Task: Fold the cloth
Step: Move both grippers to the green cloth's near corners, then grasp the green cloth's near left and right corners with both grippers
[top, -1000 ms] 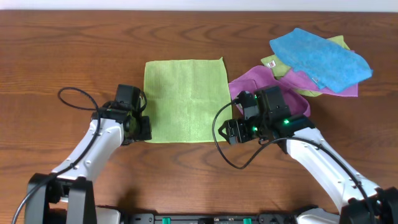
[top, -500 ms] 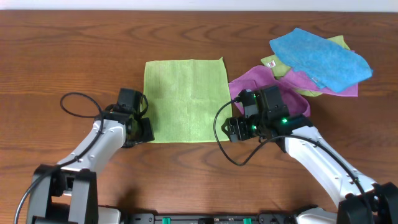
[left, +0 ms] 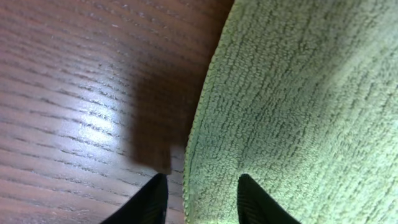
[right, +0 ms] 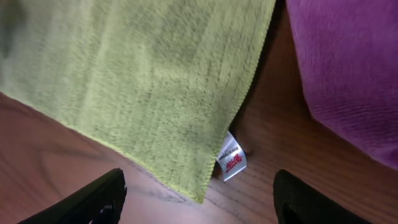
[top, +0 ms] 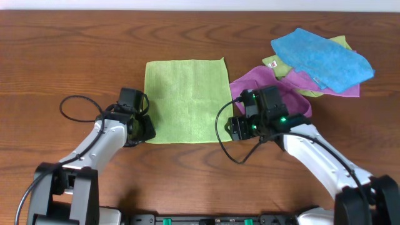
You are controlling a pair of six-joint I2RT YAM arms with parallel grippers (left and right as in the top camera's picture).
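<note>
On woodgrain table (top: 62,50), fuzzy square cloth (top: 185,100)

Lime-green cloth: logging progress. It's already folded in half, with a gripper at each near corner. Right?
No. The overhead view shows the lime-green cloth spread flat, unfolded. The left gripper and right gripper are at its near corners.

Flat on table (top: 62,50), at centre: cloth (top: 185,100). To its right, toward far edge: heap of cloths (top: 319,59), one overlapping another; nearest cloth of the heap (top: 250,80) just beside the cloth's right edge. At near-left corner: left gripper (top: 145,130), one finger over table, other over cloth, edge between. At near-right corner: right gripper (top: 232,128), corner between its fingers; sewn-in label (right: 231,160) on table just right of that corner.
</note>
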